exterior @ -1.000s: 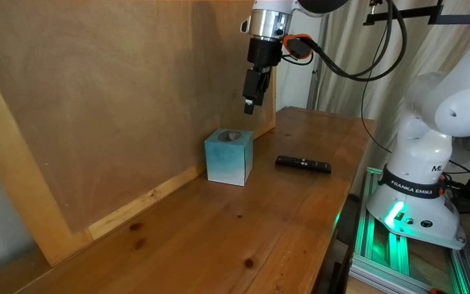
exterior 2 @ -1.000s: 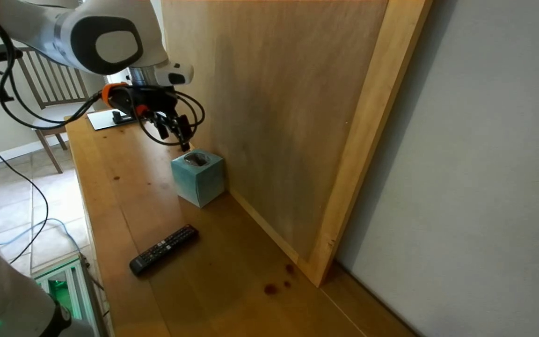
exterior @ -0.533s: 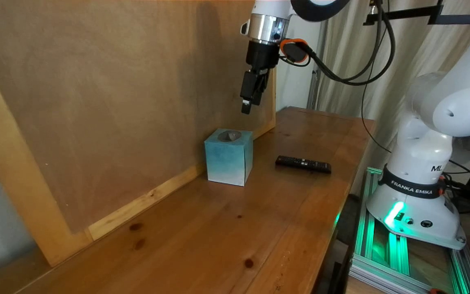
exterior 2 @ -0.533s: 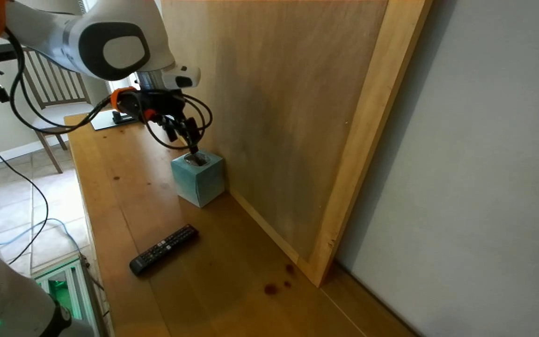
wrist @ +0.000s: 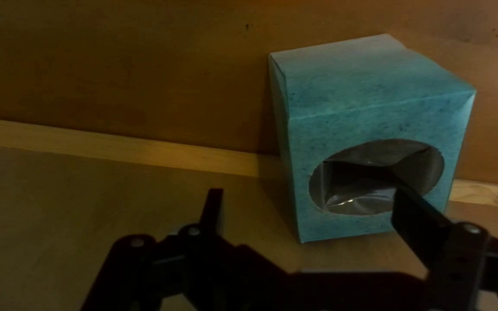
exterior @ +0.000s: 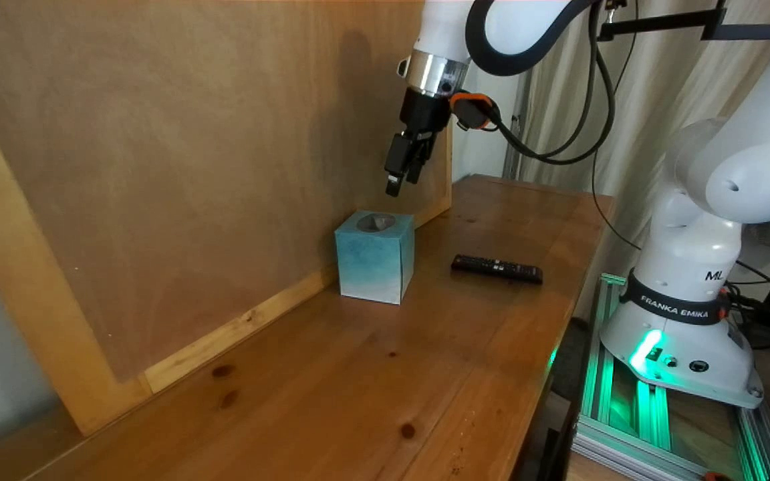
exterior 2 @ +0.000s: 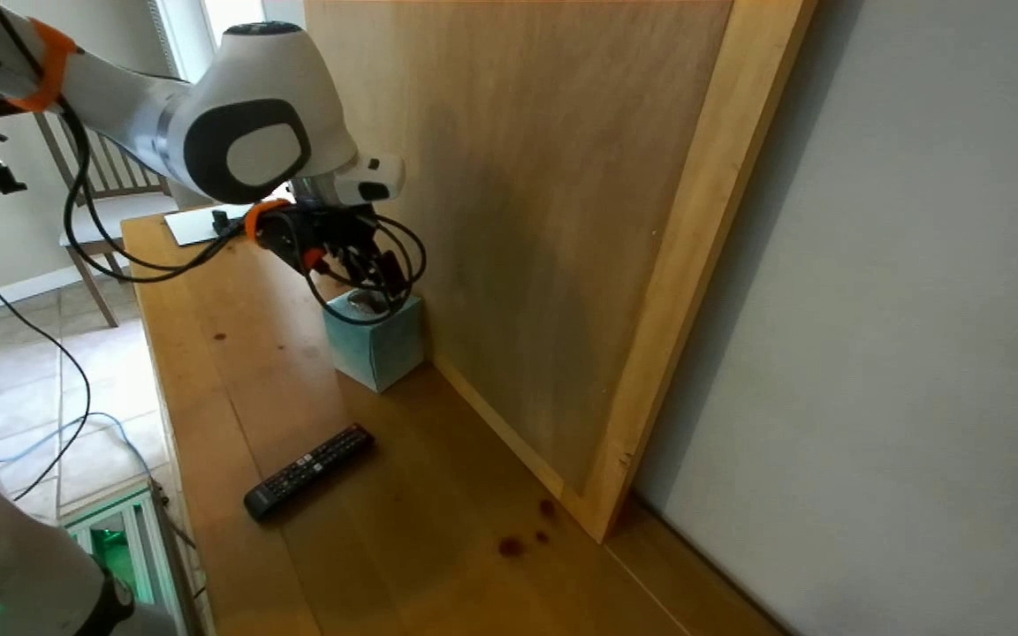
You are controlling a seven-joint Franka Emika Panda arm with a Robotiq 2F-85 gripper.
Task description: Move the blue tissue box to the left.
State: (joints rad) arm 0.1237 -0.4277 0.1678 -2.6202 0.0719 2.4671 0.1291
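Note:
The blue tissue box point(exterior: 370, 267) is a light blue-teal cube with an oval hole in its top. It stands upright on the wooden table beside the upright wooden panel, and it also shows in an exterior view point(exterior 2: 376, 352). My gripper point(exterior: 403, 184) is above the box and apart from it, tilted. In the wrist view the fingers of my gripper point(wrist: 308, 194) are wide apart with nothing between them. There the box point(wrist: 361, 86) lies ahead, right of centre, and the right finger overlaps its oval hole. In an exterior view the gripper point(exterior 2: 390, 287) and cables partly hide the box's top.
A black remote control point(exterior: 496, 268) lies on the table point(exterior: 331, 401), on the robot's side of the box; it also shows in an exterior view point(exterior 2: 309, 473). A tall wooden panel point(exterior: 191, 167) runs along the table behind the box. Black cables point(exterior 2: 147, 274) hang from the arm.
My gripper has tilted and come lower over the box, moving right and down in an exterior view. The arm's wrist has dropped too. The box and the remote have not moved.

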